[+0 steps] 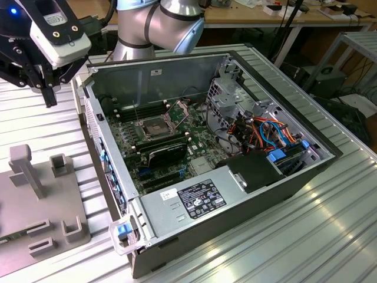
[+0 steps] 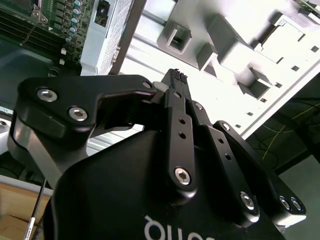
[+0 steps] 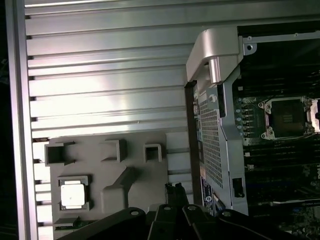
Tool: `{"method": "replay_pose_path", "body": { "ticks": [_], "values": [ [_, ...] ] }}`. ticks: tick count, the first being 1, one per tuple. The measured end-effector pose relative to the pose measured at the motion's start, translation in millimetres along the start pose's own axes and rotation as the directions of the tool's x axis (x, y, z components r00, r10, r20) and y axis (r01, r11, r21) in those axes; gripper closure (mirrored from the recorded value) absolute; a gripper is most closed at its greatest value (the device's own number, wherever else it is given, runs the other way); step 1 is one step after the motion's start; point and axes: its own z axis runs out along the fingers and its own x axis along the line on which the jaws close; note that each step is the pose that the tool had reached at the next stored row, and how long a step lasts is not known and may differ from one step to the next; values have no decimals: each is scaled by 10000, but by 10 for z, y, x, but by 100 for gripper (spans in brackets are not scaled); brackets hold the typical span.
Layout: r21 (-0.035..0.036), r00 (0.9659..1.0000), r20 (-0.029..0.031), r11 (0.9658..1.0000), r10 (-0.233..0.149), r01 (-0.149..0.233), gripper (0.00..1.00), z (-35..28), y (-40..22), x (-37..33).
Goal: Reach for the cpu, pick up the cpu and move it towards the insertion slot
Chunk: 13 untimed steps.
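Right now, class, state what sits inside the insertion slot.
No chip: the insertion slot shows a bare dark centre, uncovered. The cpu lies outside the case, in the grey fixture.

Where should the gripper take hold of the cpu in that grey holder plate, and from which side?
Probably by two opposite edges of the cpu, coming straight down onto its face. It lies flat, face up, in a framed seat on the grey holder plate, so a sideways approach looks blocked. Which edge pair the frame leaves free, I cannot tell.

Ribbed aluminium tabletop (image 1: 294, 236), wooden workbench (image 1: 247, 17) behind, grey metal rack (image 1: 359, 41) at the exterior view's right.
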Motion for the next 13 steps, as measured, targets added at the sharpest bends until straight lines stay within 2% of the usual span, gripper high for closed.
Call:
{"method": "replay_pose_path", "body": {
  "ticks": [7, 13],
  "values": [
    [0, 10000, -2, 10000, 0, 0, 89, -1, -6, 73],
    [1, 10000, -3, 10000, 0, 0, 89, -1, -7, 96]
  ]
}}
